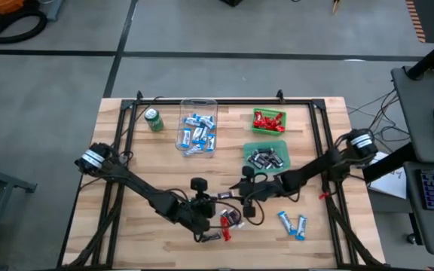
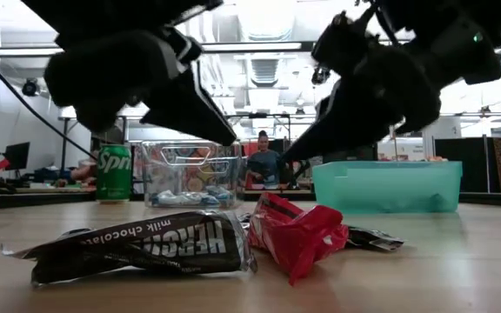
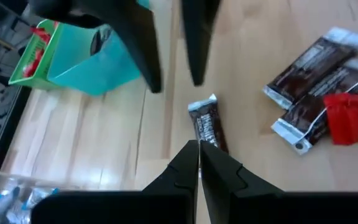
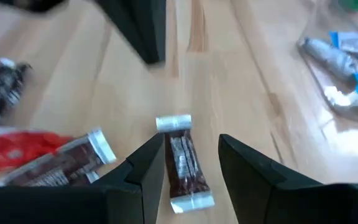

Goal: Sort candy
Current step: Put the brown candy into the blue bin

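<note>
Clear bin (image 1: pixel 198 124) of blue-and-white candy (image 1: pixel 197 134), green tray (image 1: pixel 268 120) of red candy (image 1: pixel 267 118), teal tray (image 1: pixel 266 156) of black-and-silver candy (image 1: pixel 267 158), all beyond left end effector (image 3: pixel 198 147) (pressed together) and right end effector (image 4: pixel 192 149) (spread), which straddles a black-and-silver bar (image 4: pixel 182 165).

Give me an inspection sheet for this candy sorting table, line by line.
Surface: wooden table, dark frame along its edges.
Job's things: loose candy near the front; two blue-and-white bars; sorted candy in clear bin, red-filled green tray, teal tray.
Clutter: green soda can.
Grippers: left gripper shut; right gripper open over a dark bar.
Cables: on the floor at right.
Surroundings: people seated behind; desk with keyboard.
</note>
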